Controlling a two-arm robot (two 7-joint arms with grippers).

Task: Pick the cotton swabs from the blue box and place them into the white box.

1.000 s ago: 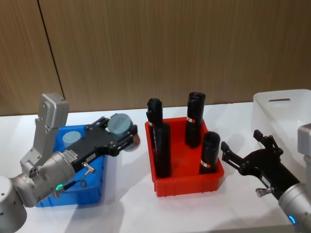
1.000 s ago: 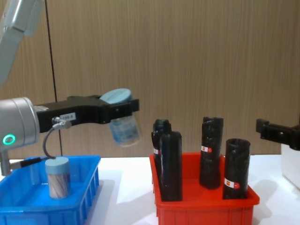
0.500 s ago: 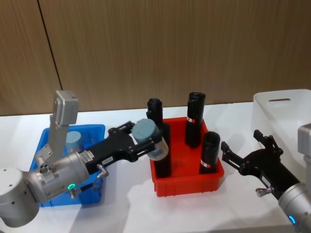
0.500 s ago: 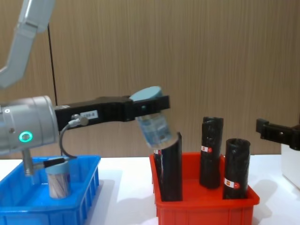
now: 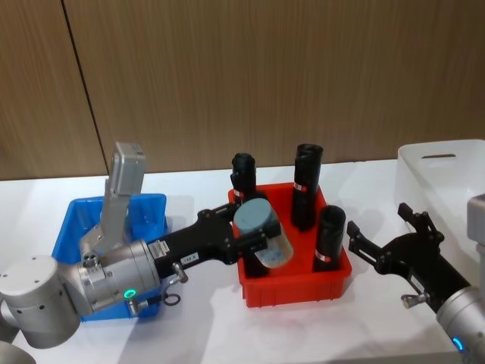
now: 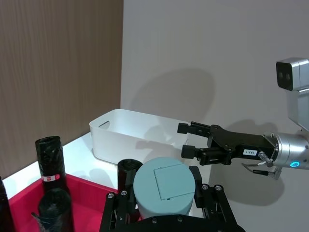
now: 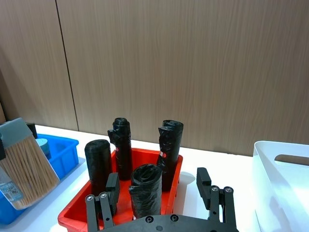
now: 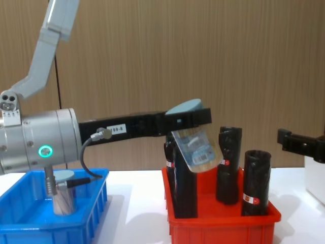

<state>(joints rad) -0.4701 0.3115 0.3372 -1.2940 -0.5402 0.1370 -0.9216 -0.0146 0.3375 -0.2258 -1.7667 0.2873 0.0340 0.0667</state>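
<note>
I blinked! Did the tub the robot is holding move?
Yes. The cotton swabs tub in the left end effector went right, from beside the blue box to above the red bin.

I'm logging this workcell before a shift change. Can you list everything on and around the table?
held cotton swab tub: 1, clear with a grey-blue lid, tilted in the air over the left part of the red bin
other cotton swab tub: 1, same colours, standing in the blue box
blue box: 1, bright blue, at the table's left
red bin: 1, red, in the middle
black rolls: 4, black with red-white labels, upright in the red bin
white box: 1, white, far right, partly in view
table: 1, white, under everything
left gripper: 1, black, shut on the held tub
right gripper: 1, black, open, between the red bin and the white box
</note>
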